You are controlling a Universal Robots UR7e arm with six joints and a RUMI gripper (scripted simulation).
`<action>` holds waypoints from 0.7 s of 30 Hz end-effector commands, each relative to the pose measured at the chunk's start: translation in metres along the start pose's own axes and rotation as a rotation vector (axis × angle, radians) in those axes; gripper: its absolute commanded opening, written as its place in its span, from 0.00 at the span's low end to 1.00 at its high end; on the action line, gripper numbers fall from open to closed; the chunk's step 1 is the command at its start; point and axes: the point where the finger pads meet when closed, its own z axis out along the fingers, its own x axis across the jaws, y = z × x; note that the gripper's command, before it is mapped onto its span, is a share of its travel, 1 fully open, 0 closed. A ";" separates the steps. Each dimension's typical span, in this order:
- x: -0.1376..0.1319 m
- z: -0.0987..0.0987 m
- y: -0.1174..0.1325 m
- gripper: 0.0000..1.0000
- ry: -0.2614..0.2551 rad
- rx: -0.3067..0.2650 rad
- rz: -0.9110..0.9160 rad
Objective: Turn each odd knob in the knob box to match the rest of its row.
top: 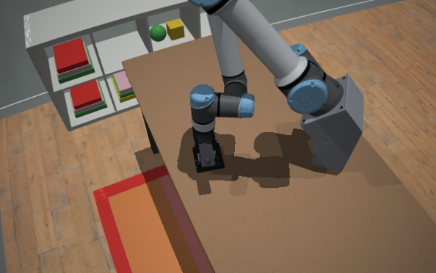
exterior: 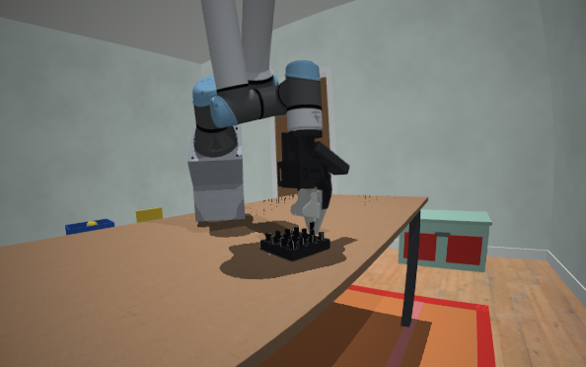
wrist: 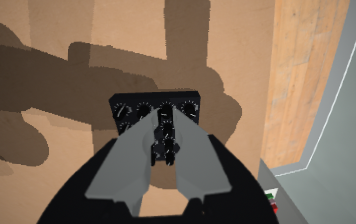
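No lettering, numbers or brands can be read. On the knob box (top: 209, 169) (exterior: 294, 253) (wrist: 154, 95), only pale tick marks are seen around the knobs, clearest toward twelve o'clock in the wrist view.
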 end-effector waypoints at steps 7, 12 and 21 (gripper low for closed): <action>-0.001 0.000 0.000 0.04 0.002 0.002 -0.190; -0.001 0.000 0.000 0.04 0.002 0.002 -0.297; -0.002 0.000 0.001 0.04 0.002 0.002 -0.473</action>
